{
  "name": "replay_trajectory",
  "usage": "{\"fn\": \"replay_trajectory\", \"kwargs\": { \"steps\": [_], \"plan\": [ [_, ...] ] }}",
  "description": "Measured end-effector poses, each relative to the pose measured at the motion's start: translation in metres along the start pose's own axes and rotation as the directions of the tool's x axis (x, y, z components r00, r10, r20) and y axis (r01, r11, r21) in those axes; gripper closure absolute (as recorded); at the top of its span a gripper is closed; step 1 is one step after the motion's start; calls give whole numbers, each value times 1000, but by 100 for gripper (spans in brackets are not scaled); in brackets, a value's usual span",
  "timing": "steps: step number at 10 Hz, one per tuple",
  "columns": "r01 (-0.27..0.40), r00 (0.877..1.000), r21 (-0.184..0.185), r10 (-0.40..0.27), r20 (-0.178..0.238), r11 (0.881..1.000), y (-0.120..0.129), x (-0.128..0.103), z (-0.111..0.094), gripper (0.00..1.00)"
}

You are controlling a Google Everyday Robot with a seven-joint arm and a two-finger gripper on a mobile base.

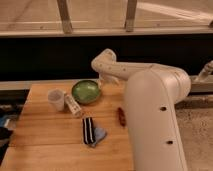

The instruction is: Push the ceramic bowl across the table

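The green ceramic bowl (pixel 86 91) sits at the far middle of the wooden table (pixel 45 147), just right of the small white cup (pixel 56 99). My white arm bends over the table's far right side. The gripper (pixel 103 81) hangs at the end of it, right beside the bowl's right rim. The wrist hides most of the gripper. I cannot tell whether it touches the bowl.
A small white box (pixel 74 105) lies in front of the bowl, next to the cup. A black striped object (pixel 88 130) lies on a blue cloth (pixel 99 134) mid-table. A reddish-brown stick (pixel 121 116) lies to the right. The robot's body (pixel 155 125) covers the table's right side.
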Motion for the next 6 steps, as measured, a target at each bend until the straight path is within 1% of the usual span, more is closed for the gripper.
{"fn": "replay_trajectory", "kwargs": {
  "steps": [2, 4, 6],
  "plan": [
    [-21, 999, 3, 21, -26, 1000, -9, 3, 12, 30],
    [-26, 999, 4, 26, -47, 1000, -9, 5, 26, 30],
    [-27, 996, 16, 28, -82, 1000, -8, 7, 46, 30]
  ]
}}
